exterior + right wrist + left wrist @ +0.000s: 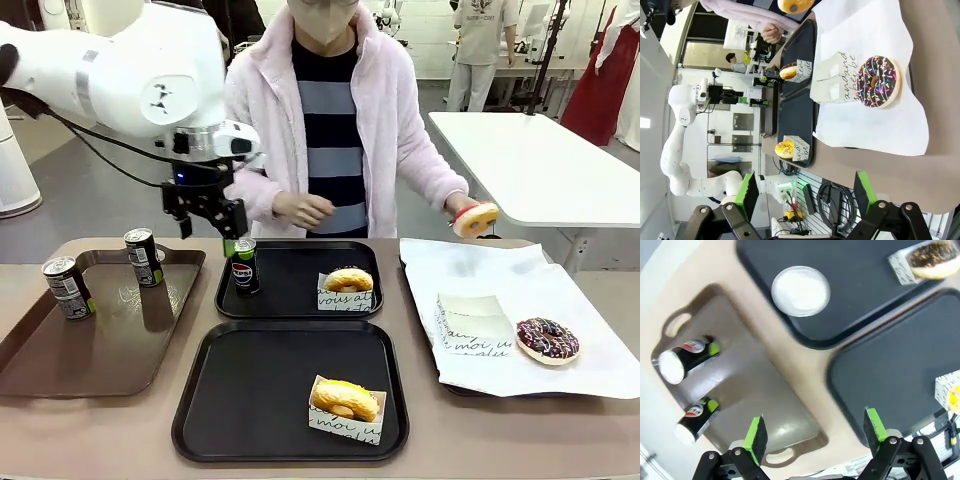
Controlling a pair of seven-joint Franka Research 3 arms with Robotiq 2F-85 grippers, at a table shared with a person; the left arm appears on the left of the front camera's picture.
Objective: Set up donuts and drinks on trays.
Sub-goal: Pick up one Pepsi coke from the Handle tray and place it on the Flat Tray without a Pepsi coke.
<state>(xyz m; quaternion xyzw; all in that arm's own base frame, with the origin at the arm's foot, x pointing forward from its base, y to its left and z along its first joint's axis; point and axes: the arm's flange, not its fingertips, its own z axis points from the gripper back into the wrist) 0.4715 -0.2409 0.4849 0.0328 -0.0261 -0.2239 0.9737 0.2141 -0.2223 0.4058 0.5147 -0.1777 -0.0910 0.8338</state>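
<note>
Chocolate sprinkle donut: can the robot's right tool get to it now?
Probably yes. The right tool is open and faces the chocolate donut, which lies uncovered on the white paper; only an empty paper holder sits beside it.

My left pincer (213,226) is black with bright green pads (756,436), and just below it a black can (244,266) shows a red, white and blue logo, a green accent and a silver top against a black tray (290,297). Out to that pincer's side I see two matching black cans (69,288) on a brown tray (110,350), and nearer the front camera a second black tray (250,390) with a golden-yellow donut (345,398) in a white holder (345,426) printed with dark script. Ahead of my right pincer (805,190), also black with green pads (747,192), a chocolate-brown donut (879,81) speckled with multicoloured sprinkles sits on white paper (875,127).
</note>
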